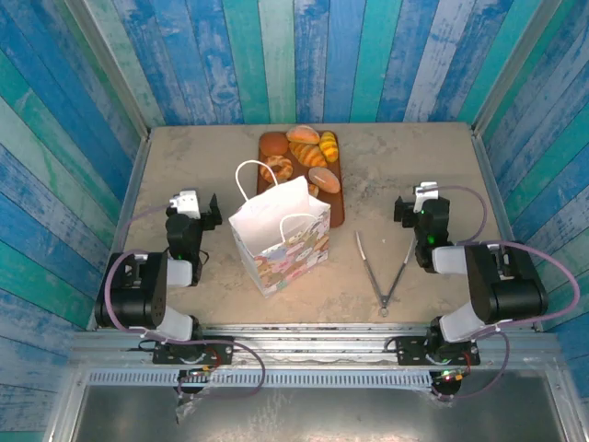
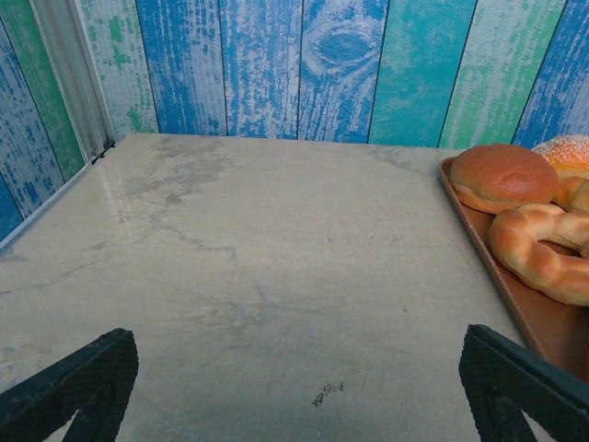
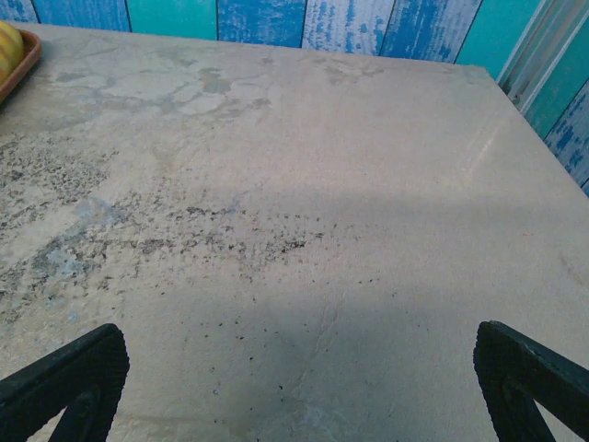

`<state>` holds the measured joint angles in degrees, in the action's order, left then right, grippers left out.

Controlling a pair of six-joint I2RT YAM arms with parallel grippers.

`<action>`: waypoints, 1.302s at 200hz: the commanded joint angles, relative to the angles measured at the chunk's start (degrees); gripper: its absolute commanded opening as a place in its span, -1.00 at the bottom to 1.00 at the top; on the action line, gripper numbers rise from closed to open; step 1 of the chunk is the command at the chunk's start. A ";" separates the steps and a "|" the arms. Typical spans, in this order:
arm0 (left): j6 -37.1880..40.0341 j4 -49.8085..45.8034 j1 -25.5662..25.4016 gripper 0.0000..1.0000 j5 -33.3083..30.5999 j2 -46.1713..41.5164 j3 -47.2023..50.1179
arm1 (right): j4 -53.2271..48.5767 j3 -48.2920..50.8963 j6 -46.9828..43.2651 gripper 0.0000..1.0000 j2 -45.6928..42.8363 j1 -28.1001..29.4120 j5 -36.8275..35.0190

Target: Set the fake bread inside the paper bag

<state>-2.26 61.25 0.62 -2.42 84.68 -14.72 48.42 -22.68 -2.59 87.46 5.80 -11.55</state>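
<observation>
Bread (image 1: 304, 157) lies piled on a brown board (image 1: 335, 214) at the far middle of the tabletop (image 1: 184, 157). The board's long axis runs straight away from the arms. The paper bag (image 1: 281, 230) stands upright, mouth up, just in front of the board and between the two arms. From the left pincer (image 2: 296, 385), spread wide and holding nothing, the rolls sit ahead and to the right, with a round bun (image 2: 502, 175) and the bagel (image 2: 543, 253) at the board's near edge. The right pincer (image 3: 299, 378), equally spread and holding nothing, has them ahead and to its left. The left arm looks the nearer of the two. Metal tongs (image 1: 391, 267) lie spread between bag and right arm. The mottled beige surface is flat, and blue-green plank walls close three sides.
</observation>
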 commanded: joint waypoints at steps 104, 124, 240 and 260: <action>0.68 0.10 -0.16 0.87 0.52 1.35 -0.90 | 0.20 -0.27 0.47 1.00 -0.58 -0.16 -0.42; 0.68 0.08 -0.19 0.87 0.57 1.28 -0.98 | 0.18 -0.26 0.41 1.00 -0.59 -0.18 -0.43; -7.00 -32.67 -0.18 0.88 -6.11 -17.72 -13.31 | -15.71 -2.03 3.95 1.00 -14.24 -0.18 -3.10; -12.19 -45.40 -0.18 0.88 -5.57 -19.58 -22.07 | -24.51 -3.63 5.81 1.00 -21.27 -0.18 -2.11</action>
<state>-7.73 34.15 0.62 -6.79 70.02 -27.99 35.66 -23.64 0.08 72.71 5.80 -13.52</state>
